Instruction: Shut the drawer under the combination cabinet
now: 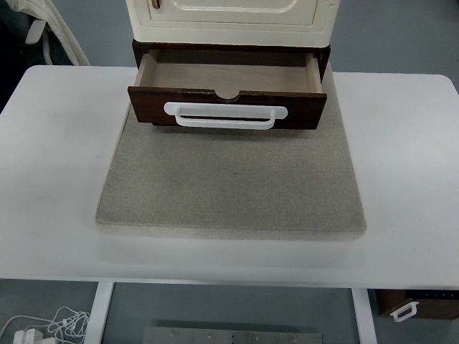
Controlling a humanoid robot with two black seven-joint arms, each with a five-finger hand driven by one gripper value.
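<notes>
Drawer (226, 107) open, mat (231, 183) bare before it

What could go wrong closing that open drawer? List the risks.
1. The drawer is pulled well out; an off-centre push on its dark front might skew and jam it.
2. The cabinet stands free on the grey mat, so a hard push may slide it back.
3. Fingers could catch in the white handle.

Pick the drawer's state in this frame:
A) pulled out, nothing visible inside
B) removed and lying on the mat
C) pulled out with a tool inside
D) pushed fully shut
A: the dark wooden drawer juts out from under the cream cabinet, its bare floor showing behind the white handle; no robot hand is in view.
</notes>
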